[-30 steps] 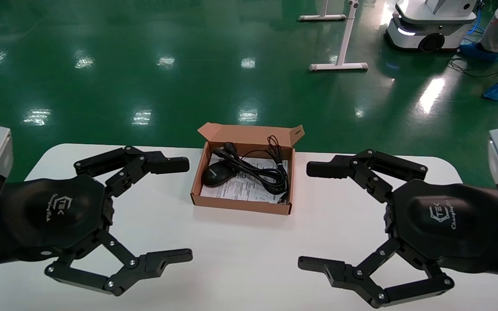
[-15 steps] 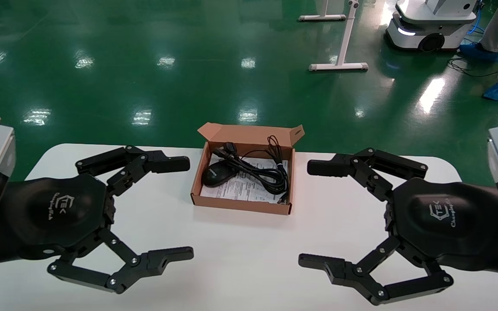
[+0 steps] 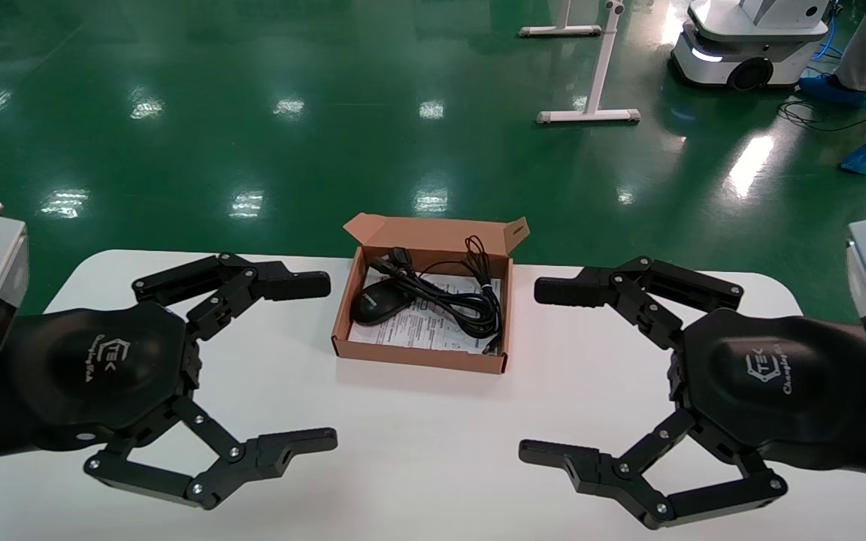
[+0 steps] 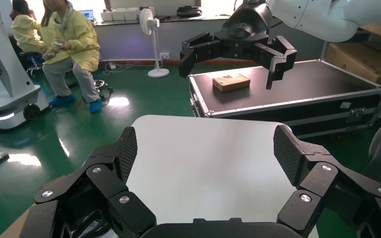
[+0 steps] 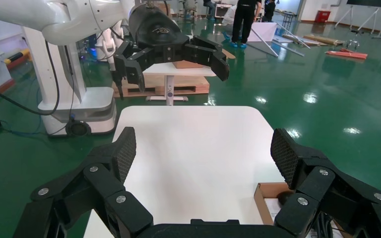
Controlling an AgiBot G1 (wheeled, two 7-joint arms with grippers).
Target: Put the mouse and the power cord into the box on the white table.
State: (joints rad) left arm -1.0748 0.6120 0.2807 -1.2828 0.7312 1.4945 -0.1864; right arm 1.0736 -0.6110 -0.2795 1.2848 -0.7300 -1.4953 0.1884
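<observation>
On the wide white table (image 3: 418, 451), my left gripper (image 3: 267, 361) and right gripper (image 3: 583, 368) hover with jaws spread, empty, flanking the shallow brown cardboard box (image 3: 418, 355); looped black power cord (image 3: 463, 304) and small black mouse (image 3: 379, 303) lie inside. I judge packing complete.

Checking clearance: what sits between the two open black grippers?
In the head view, the brown cardboard box lies between left gripper and right gripper, on the white table.

box (image 3: 423, 359) at my 12 on white table (image 3: 418, 451) | mouse (image 3: 380, 302), power cord (image 3: 457, 302) inside | my left gripper (image 3: 311, 363) at 9, right gripper (image 3: 553, 371) at 3, both spread wide
</observation>
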